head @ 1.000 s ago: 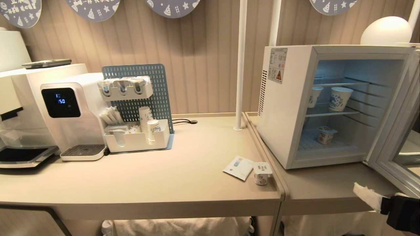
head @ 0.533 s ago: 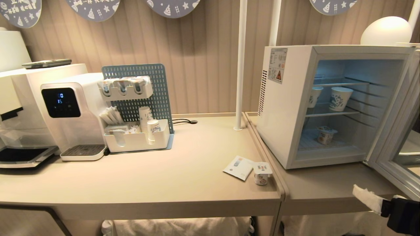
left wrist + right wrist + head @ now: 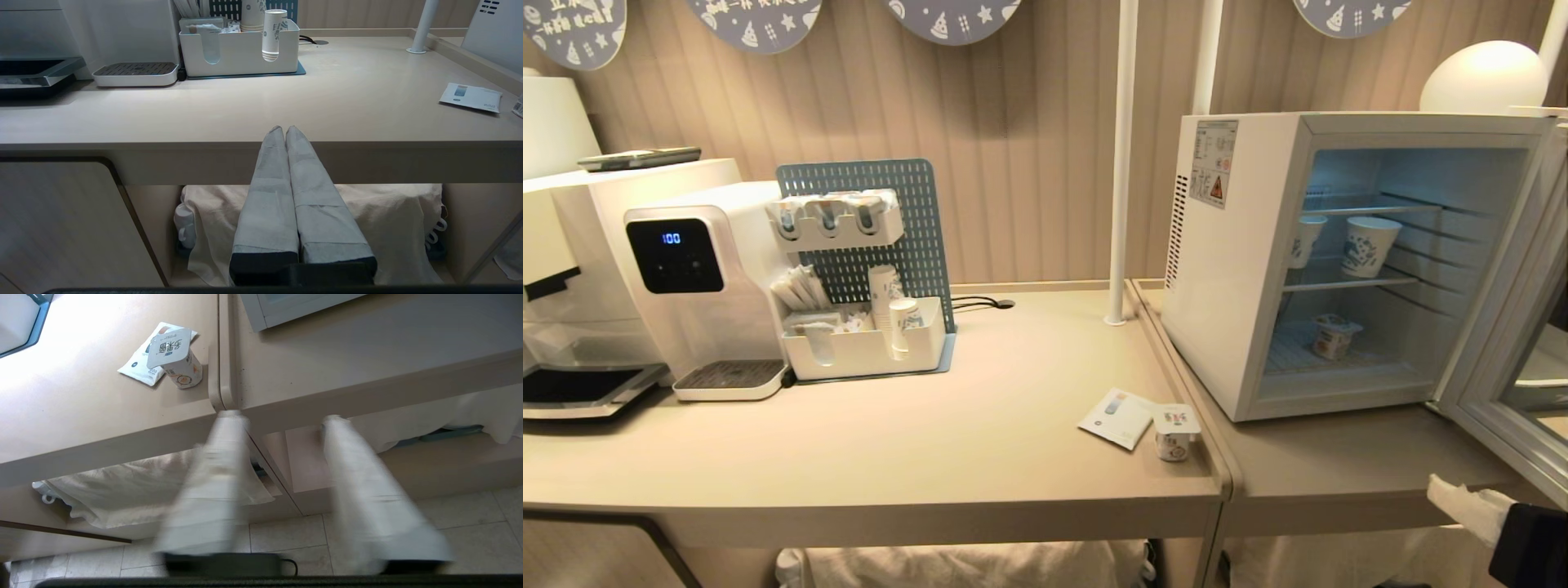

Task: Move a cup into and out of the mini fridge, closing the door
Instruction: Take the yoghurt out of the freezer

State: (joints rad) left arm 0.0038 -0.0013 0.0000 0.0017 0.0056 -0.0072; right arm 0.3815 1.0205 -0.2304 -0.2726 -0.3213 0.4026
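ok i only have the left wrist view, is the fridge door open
Observer: Yes, the fridge door is swung wide open to the right.
Operator: anything inside
Observer: Two paper cups on the lower wire shelf, and a yogurt pot on the fridge floor.
Operator: wheres the right claw
Observer: The right claw is low at the front edge of the table, fingers apart, holding nothing.

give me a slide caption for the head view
White mini fridge with glass-windowed door swung open, paper cups on its wire shelf; sealed yogurt cup on beige counter.
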